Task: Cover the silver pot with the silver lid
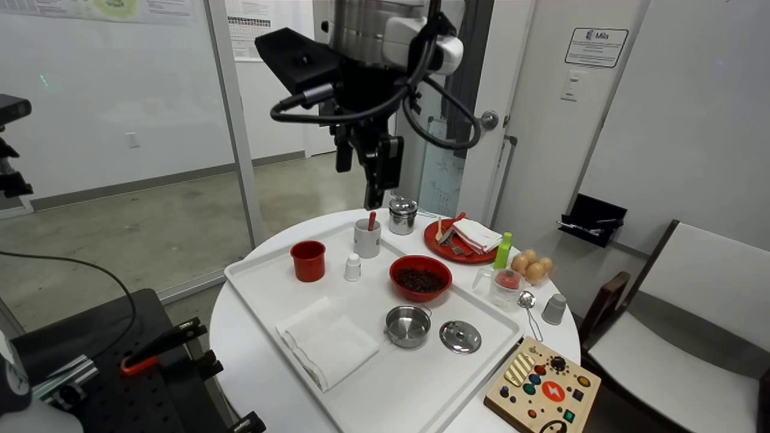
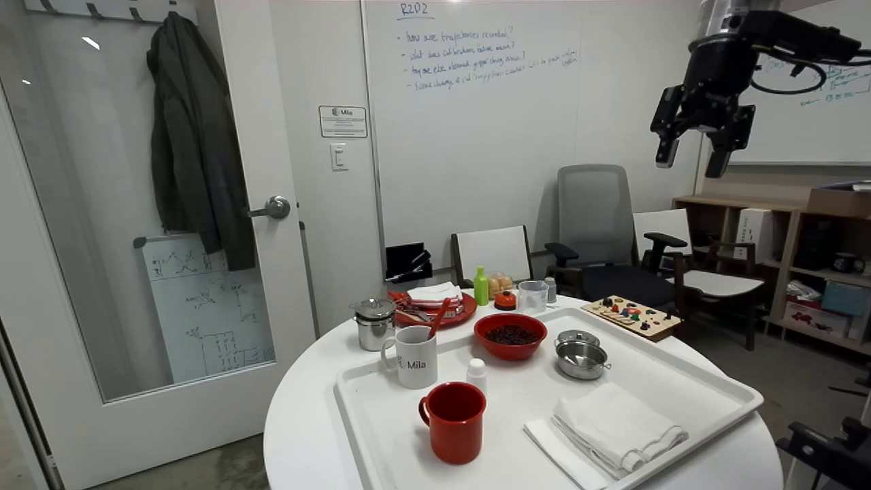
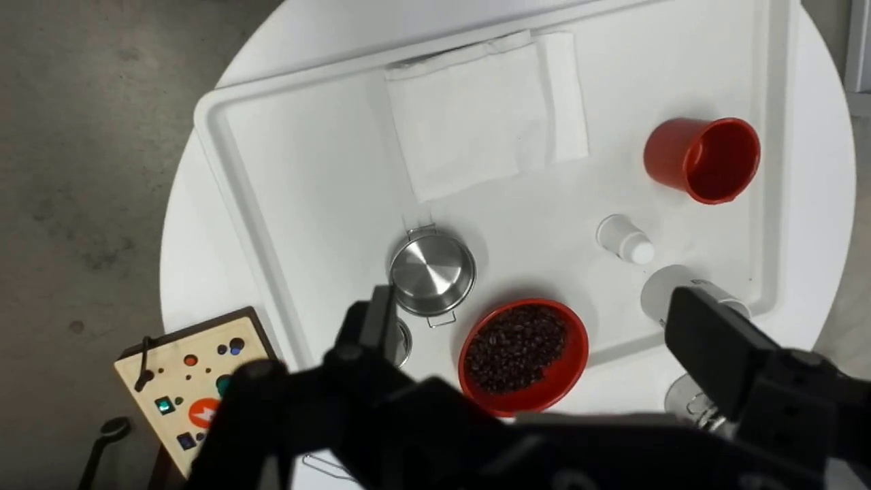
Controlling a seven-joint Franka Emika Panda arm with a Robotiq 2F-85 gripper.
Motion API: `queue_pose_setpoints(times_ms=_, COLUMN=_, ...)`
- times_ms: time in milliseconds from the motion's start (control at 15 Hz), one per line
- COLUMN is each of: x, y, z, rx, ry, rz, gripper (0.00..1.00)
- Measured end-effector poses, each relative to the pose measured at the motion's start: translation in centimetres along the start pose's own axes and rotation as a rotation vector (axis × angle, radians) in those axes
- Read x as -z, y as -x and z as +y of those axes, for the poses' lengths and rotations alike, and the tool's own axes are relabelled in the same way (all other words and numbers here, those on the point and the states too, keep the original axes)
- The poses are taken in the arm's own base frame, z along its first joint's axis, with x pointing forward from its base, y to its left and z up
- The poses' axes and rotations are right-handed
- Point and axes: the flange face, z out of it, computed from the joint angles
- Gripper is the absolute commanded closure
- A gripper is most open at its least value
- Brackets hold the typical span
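The silver pot [image 1: 408, 328] stands uncovered on the white tray, with its inside visible. It also shows in an exterior view [image 2: 582, 361] and in the wrist view [image 3: 433, 273]. The silver lid [image 1: 460, 337] lies flat on the tray beside the pot. In an exterior view the lid [image 2: 578, 336] is partly behind the pot. In the wrist view only a sliver of the lid [image 3: 404, 342] shows; a finger hides the rest. My gripper [image 1: 358, 181] is open and holds nothing, high above the table. Its fingers are wide apart in the wrist view [image 3: 534, 306].
On the tray [image 1: 385, 409] are a red bowl [image 1: 420, 278] of dark beans, a red mug [image 1: 308, 261], a white mug [image 1: 367, 238], a white shaker [image 1: 353, 267] and a folded cloth [image 1: 329, 343]. A silver canister [image 1: 402, 215] and button board [image 1: 542, 388] stand outside it.
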Motion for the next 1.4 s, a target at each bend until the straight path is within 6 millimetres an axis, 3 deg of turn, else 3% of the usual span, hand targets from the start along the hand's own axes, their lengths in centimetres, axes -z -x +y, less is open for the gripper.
queue_pose_setpoints(times_ms=200, x=-2.6, y=-1.6, z=-1.0, rx=0.05, ry=0.054, rz=-0.028, gripper=0.0)
queue_pose_setpoints(times_ms=533, x=-7.4, y=-6.7, z=-1.5, rx=0.115, ry=0.144, rz=-0.074, gripper=0.0)
queue_pose_setpoints(times_ms=1067, x=-13.7, y=-16.5, z=-0.4, rx=0.078, ry=0.189, rz=-0.092, gripper=0.0)
queue_pose_setpoints(times_ms=1400, x=-16.8, y=-21.2, z=0.8, rx=0.02, ry=0.205, rz=-0.143, gripper=0.0)
